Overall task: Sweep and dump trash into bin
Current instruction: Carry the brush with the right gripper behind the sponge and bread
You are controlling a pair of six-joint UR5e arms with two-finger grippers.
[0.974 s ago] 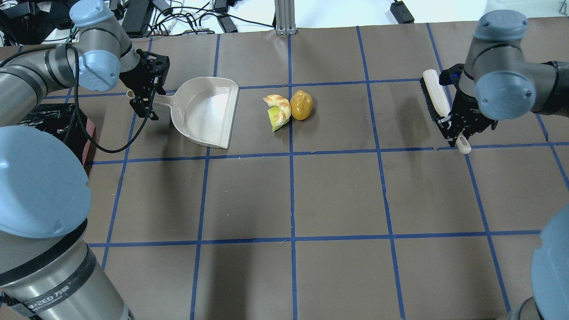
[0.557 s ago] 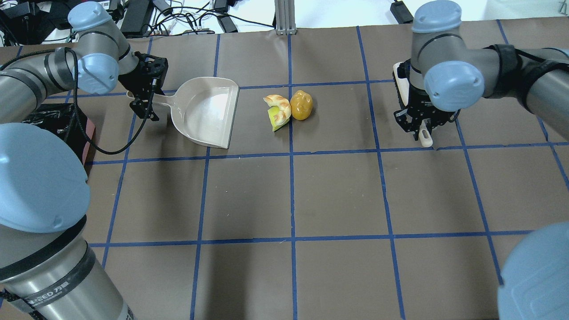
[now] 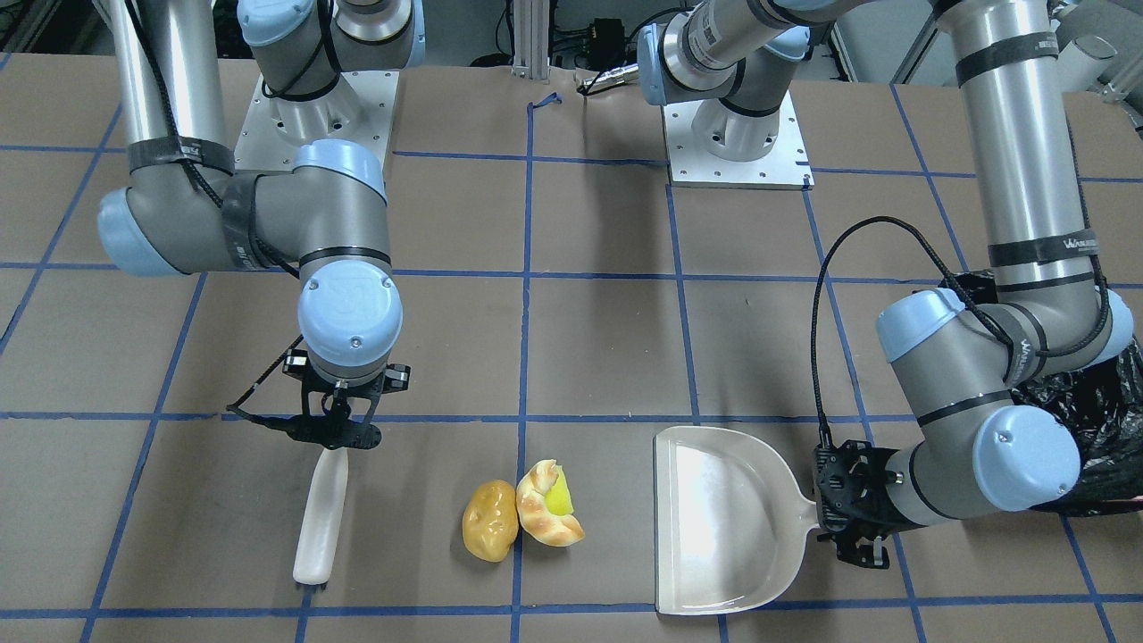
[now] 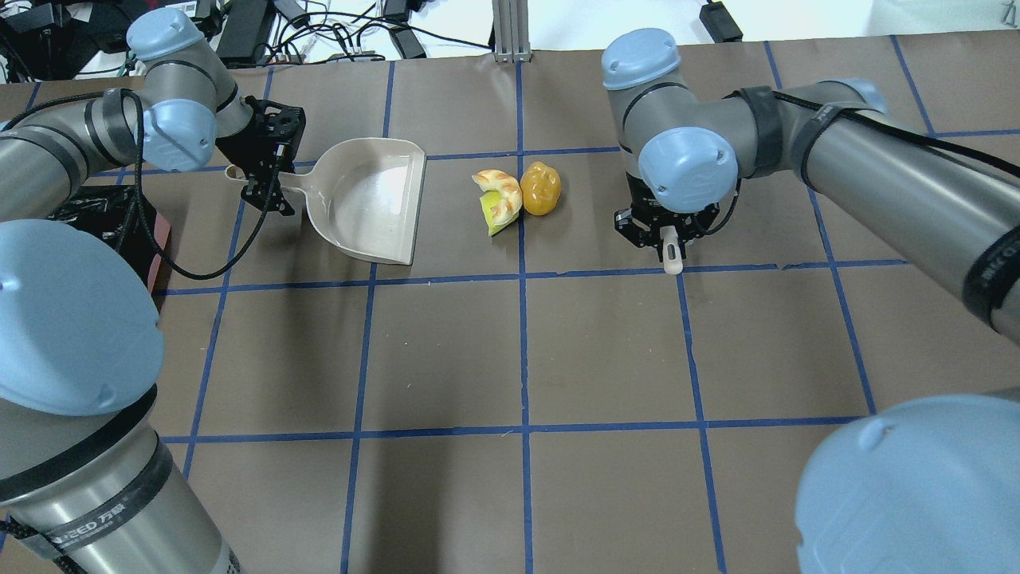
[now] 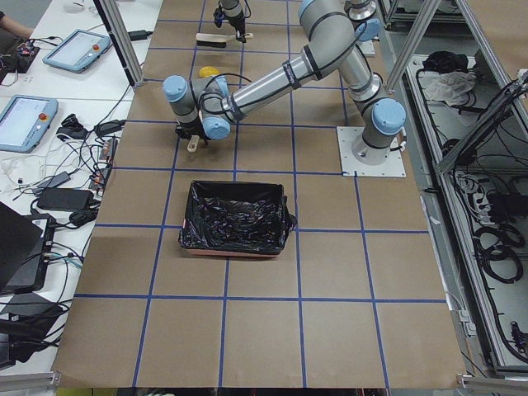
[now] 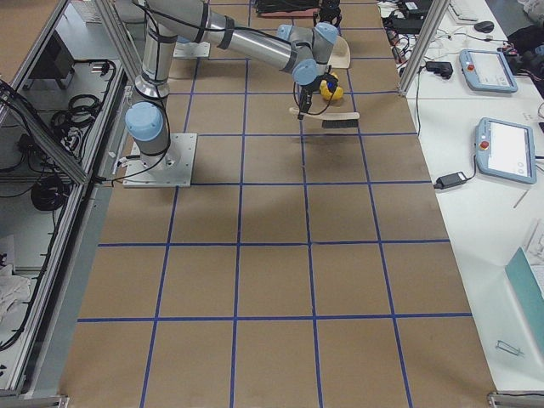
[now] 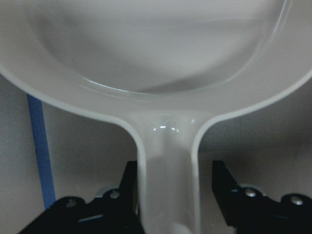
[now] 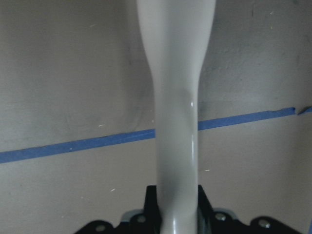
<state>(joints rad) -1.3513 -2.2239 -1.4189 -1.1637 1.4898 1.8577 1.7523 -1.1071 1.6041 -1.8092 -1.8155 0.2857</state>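
Observation:
The trash lies together mid-table: a glossy yellow-brown potato lump (image 4: 540,188) (image 3: 489,521), a tan croissant (image 4: 502,198) (image 3: 546,520) and a yellow-green wedge (image 4: 485,216) (image 3: 562,496) under it. My left gripper (image 4: 267,185) (image 3: 853,520) is closing on the handle (image 7: 168,170) of the beige dustpan (image 4: 366,199) (image 3: 714,518), whose open edge faces the trash. My right gripper (image 4: 668,237) (image 3: 337,430) is shut on the white handle (image 8: 175,122) of a brush (image 3: 321,518), to the right of the potato. The black-lined bin (image 5: 235,219) (image 3: 1100,420) stands by the left arm.
The table is brown with a grid of blue tape lines (image 4: 522,351). Cables and power bricks (image 4: 335,36) lie beyond the far edge. The bin's black bag and pink edge (image 4: 159,243) show at the left edge of the overhead view, behind my left arm.
My right arm has swung left with the brush, from the table's right side to just right of the potato. The left gripper and dustpan have barely moved. The trash has not moved.

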